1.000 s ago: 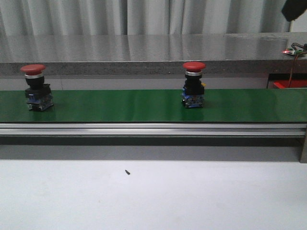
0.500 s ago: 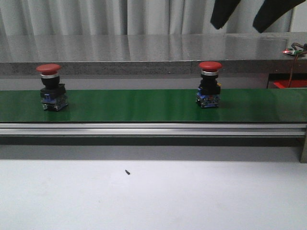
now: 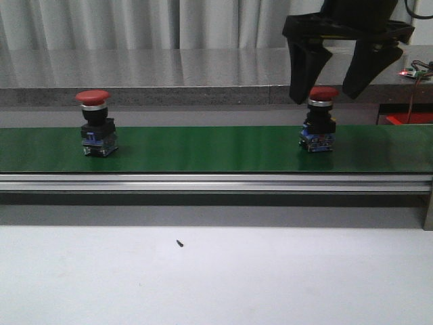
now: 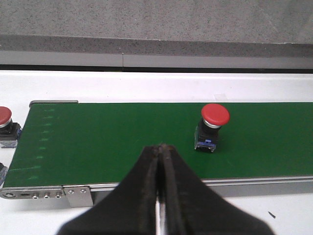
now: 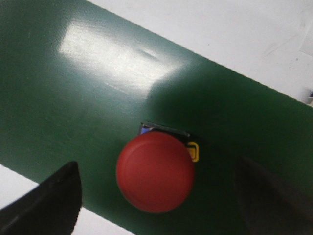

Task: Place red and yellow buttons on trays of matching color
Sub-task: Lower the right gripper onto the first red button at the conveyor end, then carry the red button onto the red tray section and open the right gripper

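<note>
Two red buttons stand on the green belt (image 3: 203, 149). The right red button (image 3: 319, 122) is directly under my right gripper (image 3: 327, 95), which is open with a finger on each side of the cap and not touching it. From the right wrist the same button (image 5: 155, 171) fills the gap between the fingers (image 5: 49, 200). The left red button (image 3: 95, 125) stands alone; it also shows in the left wrist view (image 4: 212, 125), ahead of my left gripper (image 4: 161, 147), which is shut on nothing. No yellow button or yellow tray is in view.
A third red button (image 4: 4, 122) sits off the belt's end. A low red shape (image 3: 409, 120) lies behind the belt at far right; whether it is a tray I cannot tell. A grey ledge (image 3: 169, 68) runs behind, and a small screw (image 3: 180, 243) lies on the white table.
Both red buttons have travelled to the right along the belt. My right gripper has come down from the top of the view and now straddles the right button.
</note>
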Tool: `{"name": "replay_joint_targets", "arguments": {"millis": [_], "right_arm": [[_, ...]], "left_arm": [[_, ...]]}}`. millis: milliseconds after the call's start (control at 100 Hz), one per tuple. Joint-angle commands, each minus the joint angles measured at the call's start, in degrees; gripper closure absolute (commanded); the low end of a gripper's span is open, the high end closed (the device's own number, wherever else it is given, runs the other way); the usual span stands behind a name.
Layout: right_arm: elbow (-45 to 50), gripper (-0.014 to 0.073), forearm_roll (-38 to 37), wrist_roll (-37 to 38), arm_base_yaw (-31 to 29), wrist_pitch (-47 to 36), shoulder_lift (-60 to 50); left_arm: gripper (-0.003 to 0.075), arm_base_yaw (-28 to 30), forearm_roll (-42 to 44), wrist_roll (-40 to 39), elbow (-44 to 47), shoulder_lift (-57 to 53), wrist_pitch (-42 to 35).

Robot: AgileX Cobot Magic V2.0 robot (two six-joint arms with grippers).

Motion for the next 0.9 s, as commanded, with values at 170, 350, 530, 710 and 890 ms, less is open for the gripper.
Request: {"name": "replay_joint_targets", "arguments": {"millis": [170,350,530,710,890], "right_arm": [[-2.18,0.0195,-1.97,-0.38,0.04,-2.51,-0.32],[-2.18,0.0405,-2.03,-0.26,-0.12,-3.44,-0.33],[-2.18,0.0431,-2.09,-0.26,-1.2,-3.26,-1.76],[-2.18,0.0431,-2.12,-0.26,-5.87,-3.14,-5.64],[-2.18,0.0431,-2.12,-0.26,-13.47,-1.24,-7.62]], "left_arm": [[0.0739,-0.61,-1.05,0.0,-1.55,-0.28,-4.04],[0.074,-0.61,-1.05,0.0,-1.55,-0.28,-4.04],[0.074,-0.61,-1.05,0.0,-1.55,-0.28,-4.04],[0.074,-0.61,-1.05,0.0,-1.55,-0.28,-3.99],[0.074,-0.61,-1.05,0.0,-1.55,-0.28,-3.99]]}}
